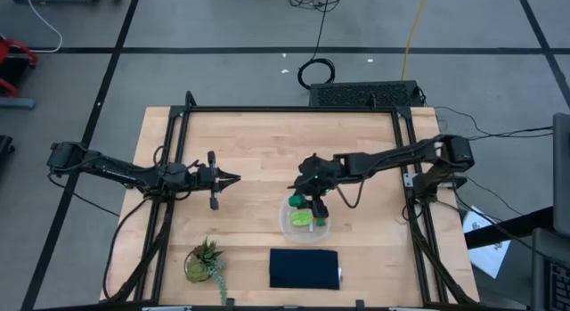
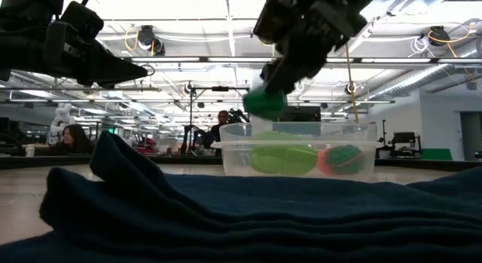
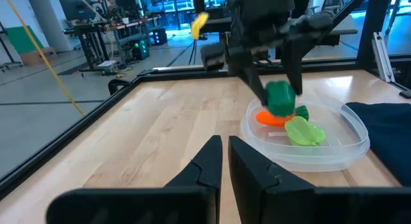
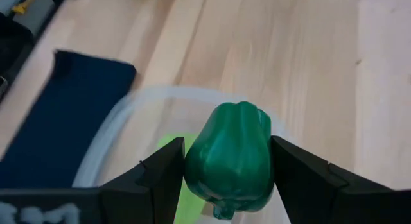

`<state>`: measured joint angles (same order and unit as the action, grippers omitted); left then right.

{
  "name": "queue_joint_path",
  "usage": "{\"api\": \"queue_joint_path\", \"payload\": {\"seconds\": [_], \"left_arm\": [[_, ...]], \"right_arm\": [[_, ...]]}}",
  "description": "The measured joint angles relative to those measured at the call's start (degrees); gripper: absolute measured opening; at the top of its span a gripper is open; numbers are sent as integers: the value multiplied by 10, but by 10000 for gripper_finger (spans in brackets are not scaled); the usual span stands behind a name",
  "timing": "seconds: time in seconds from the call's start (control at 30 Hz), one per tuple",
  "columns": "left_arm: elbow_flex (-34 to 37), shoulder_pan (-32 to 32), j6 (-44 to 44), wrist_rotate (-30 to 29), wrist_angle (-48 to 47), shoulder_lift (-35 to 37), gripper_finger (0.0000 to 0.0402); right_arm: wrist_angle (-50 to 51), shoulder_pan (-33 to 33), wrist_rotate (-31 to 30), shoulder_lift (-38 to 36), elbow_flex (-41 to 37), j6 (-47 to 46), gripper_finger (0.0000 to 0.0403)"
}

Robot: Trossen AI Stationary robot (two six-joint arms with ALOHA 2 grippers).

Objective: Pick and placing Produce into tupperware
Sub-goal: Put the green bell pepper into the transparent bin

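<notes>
My right gripper (image 1: 297, 201) is shut on the small dark green round piece, a toy pepper (image 4: 231, 153), just above the clear tupperware (image 1: 287, 227). In the tupperware lie the orange carrot (image 3: 270, 118) and the light green leafy piece (image 3: 305, 131). The low view shows the pepper (image 2: 263, 103) above the tupperware's rim (image 2: 297, 145). My left gripper (image 1: 230, 178) is shut and empty above the bare table, to the left of the tupperware. My right gripper pinches the pepper's two opposite sides (image 4: 196, 153) between its two fingers (image 4: 292, 172). The fingers come from above, pointing down. The pepper hangs lifted clear, over the tupperware's far left part, at about the height of its rim.
A folded dark navy cloth (image 1: 305, 268) lies near the table's front edge, right in front of the tupperware. A spiky green potted plant (image 1: 205, 260) stands at the front left. Bare wooden table (image 1: 267, 142) lies behind and left of the tupperware.
</notes>
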<state>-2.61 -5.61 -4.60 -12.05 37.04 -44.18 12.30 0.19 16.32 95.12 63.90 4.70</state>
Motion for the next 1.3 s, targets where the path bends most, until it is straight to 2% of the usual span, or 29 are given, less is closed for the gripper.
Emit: {"api": "queue_joint_path", "payload": {"seconds": [0.53,1.3], "left_arm": [[0,0,0,0,-17,0,31],[0,0,3,0,-17,0,31]], "right_arm": [[-10,10,3,69,0,11,205],[6,10,2,70,-1,-1,206]]}}
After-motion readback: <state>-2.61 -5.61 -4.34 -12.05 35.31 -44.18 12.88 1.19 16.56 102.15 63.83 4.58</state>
